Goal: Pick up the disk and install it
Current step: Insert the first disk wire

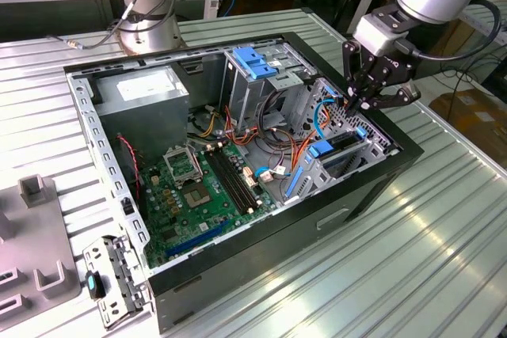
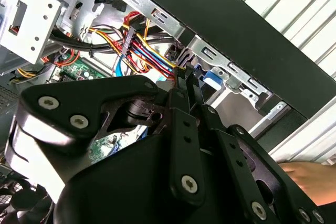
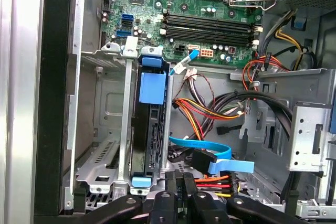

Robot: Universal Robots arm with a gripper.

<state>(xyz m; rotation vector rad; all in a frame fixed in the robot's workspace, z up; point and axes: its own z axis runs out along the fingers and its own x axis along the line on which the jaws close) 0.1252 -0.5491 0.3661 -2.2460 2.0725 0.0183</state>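
Tool [image 1: 366, 94]: black, on a silver-grey arm, upper right of the exterior view. Computer case [image 1: 380, 187]: black shell, bare grey metal inside. Motherboard [image 1: 198, 195]: green with black memory slots, centre of frame. Disk [image 3: 149, 124]: dark edge framed by blue carrier rails, blue tab on top, in the first wrist view. Cable bundle [image 3: 210, 111]: red, orange, yellow, black; flat ribbon cable [image 3: 220, 156] light blue. Worktop [image 1: 412, 275]: ribbed silver-grey, striped pattern.

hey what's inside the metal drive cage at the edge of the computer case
In the first wrist view, the disk stands on edge in one slot of the drive cage, blue carrier rails at its ends. The slot beside it looks empty. The gripper covers the cage's near edge.
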